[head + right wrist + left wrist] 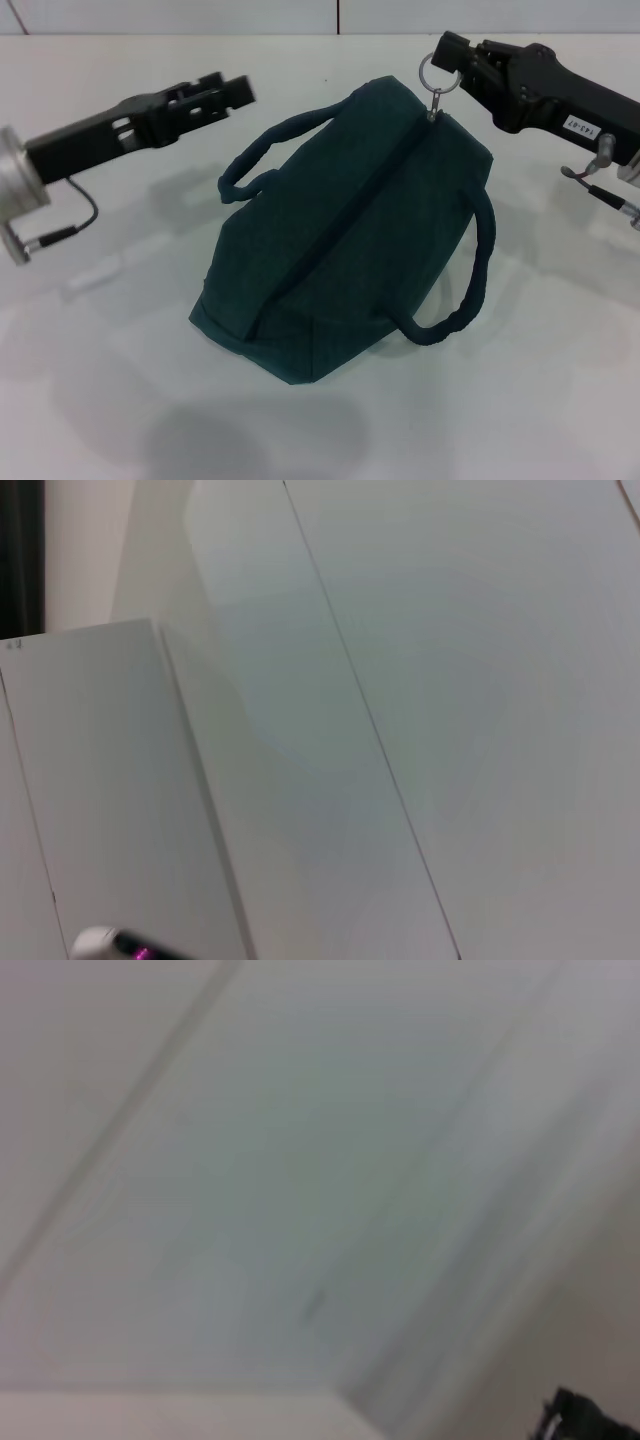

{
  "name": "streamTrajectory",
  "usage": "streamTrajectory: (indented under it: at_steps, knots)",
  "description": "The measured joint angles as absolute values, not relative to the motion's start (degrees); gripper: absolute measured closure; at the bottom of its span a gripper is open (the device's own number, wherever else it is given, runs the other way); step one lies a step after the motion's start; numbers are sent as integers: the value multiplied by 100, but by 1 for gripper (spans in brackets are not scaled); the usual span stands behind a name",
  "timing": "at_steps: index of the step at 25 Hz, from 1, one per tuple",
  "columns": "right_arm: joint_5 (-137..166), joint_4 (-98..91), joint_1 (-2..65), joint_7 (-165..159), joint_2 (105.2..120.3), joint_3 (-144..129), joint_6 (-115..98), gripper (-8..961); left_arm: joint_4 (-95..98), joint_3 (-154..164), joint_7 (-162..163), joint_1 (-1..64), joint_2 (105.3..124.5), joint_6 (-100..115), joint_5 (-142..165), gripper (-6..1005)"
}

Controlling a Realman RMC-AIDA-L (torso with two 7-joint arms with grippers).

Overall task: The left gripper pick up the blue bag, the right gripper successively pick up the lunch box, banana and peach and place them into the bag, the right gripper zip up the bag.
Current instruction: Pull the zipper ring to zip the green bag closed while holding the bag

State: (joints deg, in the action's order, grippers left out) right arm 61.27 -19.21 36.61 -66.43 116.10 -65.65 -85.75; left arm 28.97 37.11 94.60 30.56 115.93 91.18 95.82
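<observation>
While the blue bag lies zipped on the white table, the right gripper jaws pinch its ring-pull.

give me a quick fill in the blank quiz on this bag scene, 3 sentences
1. The blue bag lies on the white table with its zipper fully ____.
2. The right gripper holds the zipper's ____ pull.
3. The left gripper hovers off the bag, holding ____.

Missing words: closed; ring; nothing

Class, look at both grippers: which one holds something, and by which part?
The right gripper holds the blue bag by its zipper's ring pull, at the bag's far end. The left gripper holds nothing.
</observation>
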Motion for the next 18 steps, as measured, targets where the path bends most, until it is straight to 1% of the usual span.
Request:
streamTrajectory:
  at_steps: [6, 11, 13, 18]
  knots:
    - [6125, -1929, 3688, -6527, 11592, -6565, -8592, 919, 3803, 3795, 11147, 3710, 11480, 9491, 10491, 196]
    - [6124, -1930, 3687, -6486, 11597, -6559, -8572, 916, 4453, 4566, 12143, 3888, 11466, 9680, 10660, 196]
    - [6096, -1930, 3686, -6455, 11606, -6559, -8566, 914, 4677, 4790, 12494, 3909, 11496, 9610, 10805, 196]
    - [6011, -1917, 3665, -6415, 11610, -6569, -8585, 911, 4853, 4951, 12835, 4078, 11669, 9502, 11323, 197]
